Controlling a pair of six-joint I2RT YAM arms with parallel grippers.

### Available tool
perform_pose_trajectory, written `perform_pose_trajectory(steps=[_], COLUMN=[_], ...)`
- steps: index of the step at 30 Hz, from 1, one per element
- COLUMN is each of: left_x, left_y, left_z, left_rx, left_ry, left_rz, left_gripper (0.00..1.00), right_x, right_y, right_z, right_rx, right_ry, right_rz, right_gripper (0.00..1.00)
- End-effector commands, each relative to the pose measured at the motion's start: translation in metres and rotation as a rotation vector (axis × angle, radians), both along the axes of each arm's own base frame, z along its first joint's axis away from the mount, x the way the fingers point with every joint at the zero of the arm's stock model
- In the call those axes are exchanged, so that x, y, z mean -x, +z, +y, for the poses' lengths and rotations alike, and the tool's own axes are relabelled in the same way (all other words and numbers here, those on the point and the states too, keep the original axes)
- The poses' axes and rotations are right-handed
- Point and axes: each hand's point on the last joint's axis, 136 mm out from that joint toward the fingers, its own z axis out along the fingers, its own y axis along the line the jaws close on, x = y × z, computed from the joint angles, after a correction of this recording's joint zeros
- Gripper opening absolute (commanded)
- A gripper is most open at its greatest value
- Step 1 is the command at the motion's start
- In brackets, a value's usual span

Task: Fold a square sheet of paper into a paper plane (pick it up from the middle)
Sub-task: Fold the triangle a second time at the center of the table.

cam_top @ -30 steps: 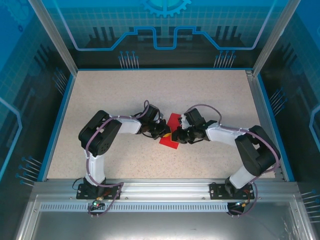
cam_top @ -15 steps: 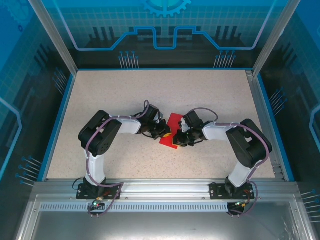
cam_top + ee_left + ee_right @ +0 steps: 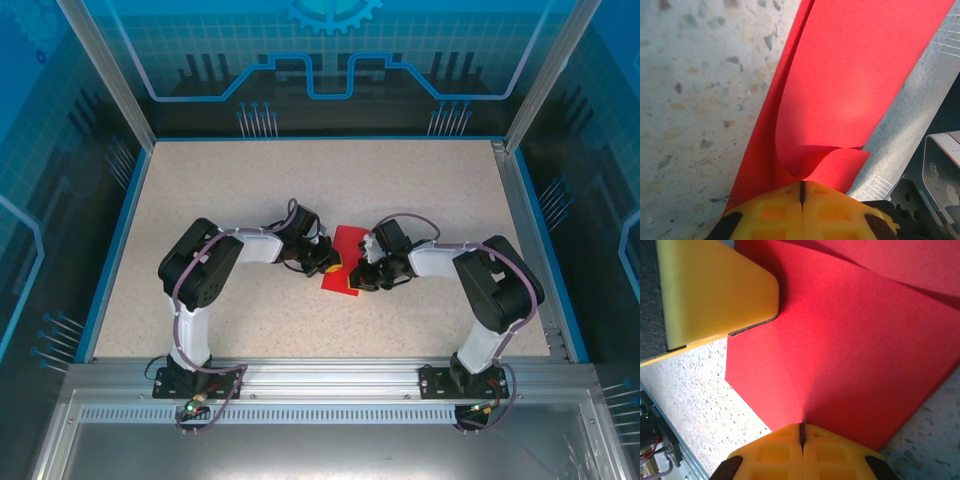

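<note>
1. Two robot arms, the left arm [image 3: 200, 270] and the right arm [image 3: 490, 285], bend inward and meet over a red sheet of paper [image 3: 347, 240] near the middle of the speckled table [image 3: 230, 190], as seen from overhead.
2. The left fingers [image 3: 785, 212], yellow and pressed tight together with only a thin dark seam between them, pinch one edge of the sheet. The paper curls where it leaves the pinch, with one flap doubled over another layer.
3. The right fingers [image 3: 782, 452] are also pressed together, leaving a hairline seam. The near edge of the sheet runs into their tips, pinched there, and a faint crease leads from the seam across the red surface.
4. From the right wrist camera, one of the left fingers appears at the upper left, its rounded corner against the far part of the sheet.
5. From the left wrist camera, the sheet runs away from the fingers as a long red band, with speckled table on both sides. From the right wrist camera, it spreads wide and flat, with table showing past its lower corners.
</note>
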Motion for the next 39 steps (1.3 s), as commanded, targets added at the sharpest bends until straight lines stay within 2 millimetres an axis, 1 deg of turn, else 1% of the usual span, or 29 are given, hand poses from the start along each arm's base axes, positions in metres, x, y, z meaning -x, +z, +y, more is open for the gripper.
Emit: perform_pose_trajectory(steps=[1, 5, 13, 20, 23, 27, 30, 34, 36, 38, 39], left_x=[-0.022, -0.028, -0.037, -0.043, -0.048, -0.054, -0.057, -0.052, -0.046, -0.038, -0.033], left_y=[-0.022, -0.022, -0.021, -0.024, -0.021, -0.010, 0.006, 0.028, 0.036, 0.042, 0.046], left_z=[0.030, 0.037, 0.041, 0.055, 0.063, 0.067, 0.065, 0.058, 0.050, 0.038, 0.028], left_rx=[-0.106, -0.109, -0.107, -0.122, -0.123, -0.111, -0.092, -0.046, -0.024, 0.003, 0.024], left_ry=[0.075, 0.094, 0.098, 0.115, 0.130, 0.132, 0.126, 0.106, 0.082, 0.042, 0.013], left_rz=[-0.005, -0.006, -0.014, -0.013, -0.019, -0.036, -0.065, -0.099, -0.110, -0.115, -0.123], left_gripper=[0.00, 0.00, 0.00, 0.00, 0.00, 0.00, 0.00, 0.01, 0.01, 0.01, 0.01], right_x=[0.032, 0.032, 0.034, 0.033, 0.032, 0.030, 0.027, 0.023, 0.020, 0.017, 0.013], right_y=[-0.027, -0.028, -0.032, -0.034, -0.034, -0.032, -0.029, -0.026, -0.024, -0.020, -0.016], right_z=[-0.024, -0.024, -0.026, -0.027, -0.027, -0.026, -0.024, -0.022, -0.021, -0.018, -0.015], right_rx=[0.097, 0.094, 0.096, 0.093, 0.090, 0.086, 0.078, 0.072, 0.070, 0.056, 0.039], right_ry=[0.027, 0.033, 0.033, 0.030, 0.031, 0.030, 0.028, 0.024, 0.020, 0.015, 0.011], right_rz=[0.142, 0.148, 0.158, 0.164, 0.161, 0.157, 0.150, 0.142, 0.135, 0.127, 0.114], right_gripper=[0.04, 0.05, 0.05, 0.05, 0.05, 0.06, 0.06, 0.06, 0.07, 0.07, 0.08])
